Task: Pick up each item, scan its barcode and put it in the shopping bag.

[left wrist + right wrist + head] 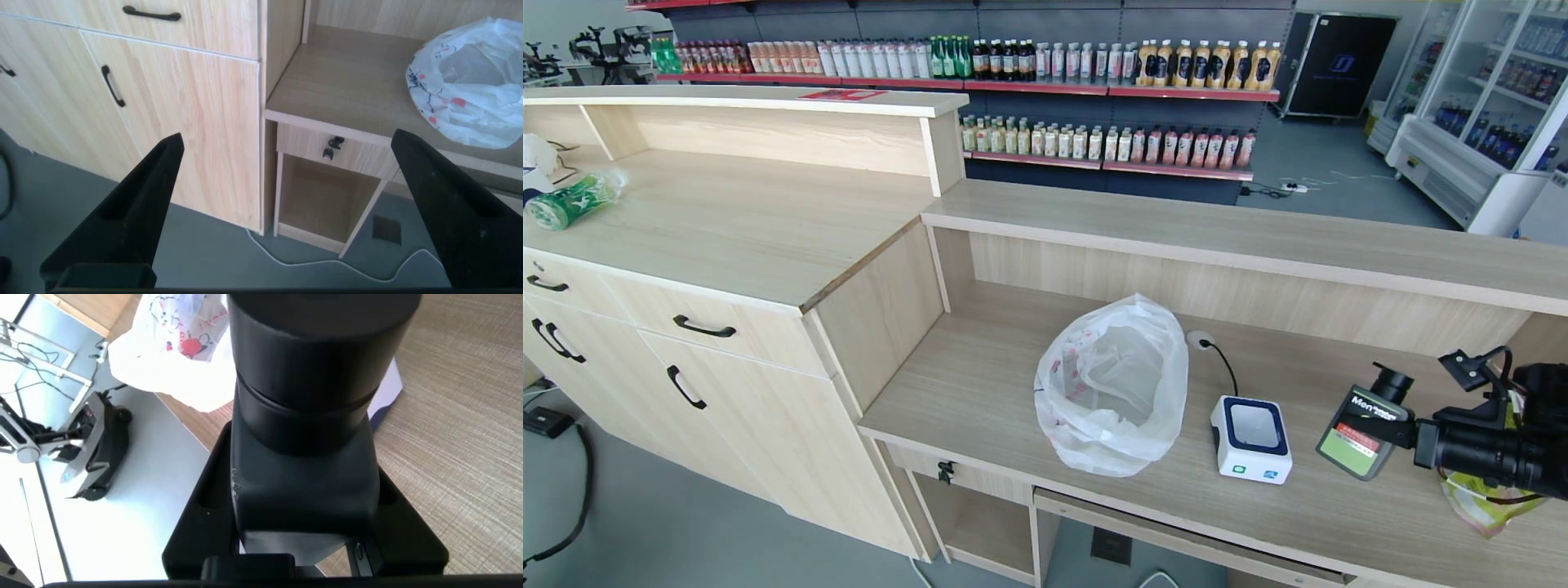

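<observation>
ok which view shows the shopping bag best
The head view: the whole shopping bag stands open on the counter. The left wrist view catches just one side, and the right wrist view a strip of it beyond the bottle.

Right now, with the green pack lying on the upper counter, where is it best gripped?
Probably across the middle of the green pack, from above: it lies on its side on the counter, long and rounded, nothing over it.
</observation>
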